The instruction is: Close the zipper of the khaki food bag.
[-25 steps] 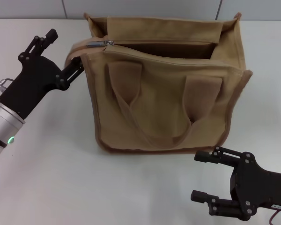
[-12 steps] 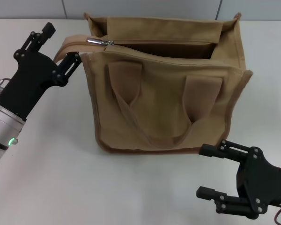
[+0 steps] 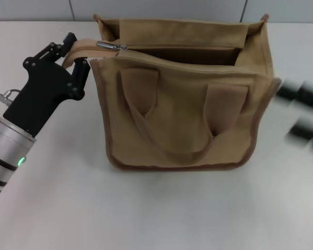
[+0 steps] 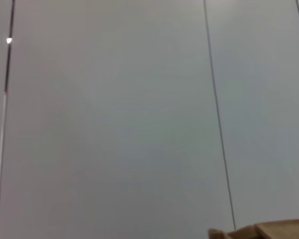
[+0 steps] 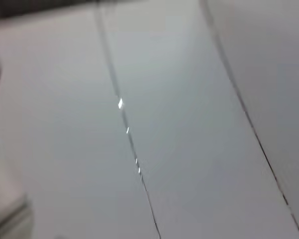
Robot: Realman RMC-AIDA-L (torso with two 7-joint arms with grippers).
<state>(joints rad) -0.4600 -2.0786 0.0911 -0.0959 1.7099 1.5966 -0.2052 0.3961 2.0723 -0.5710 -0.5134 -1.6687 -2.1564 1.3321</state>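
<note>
White tabletop, grey panelled wall behind; the bag [image 3: 185,99] stands upright mid-table, mouth open, with the zipper [image 3: 172,49] pull at the end nearest the left gripper [image 3: 73,57]. Left fingers straddle the khaki zip-tail strap [image 3: 81,49], closing on it; judgement: hold that end taut while the pull is drawn away from these fingers. Right gripper [image 3: 302,114] hovers off the bag's far side, motion-blurred, finger state unreadable.

Bag [image 3: 182,109] stands mid-table [image 3: 146,213], near the wall [image 3: 161,9] behind. Zipper [image 3: 167,56] runs along its top edge, pull tab [image 3: 110,46] at the left end. Left gripper [image 3: 73,57] just beside the bag's upper left corner; right gripper [image 3: 302,117] beside its right side.
</note>
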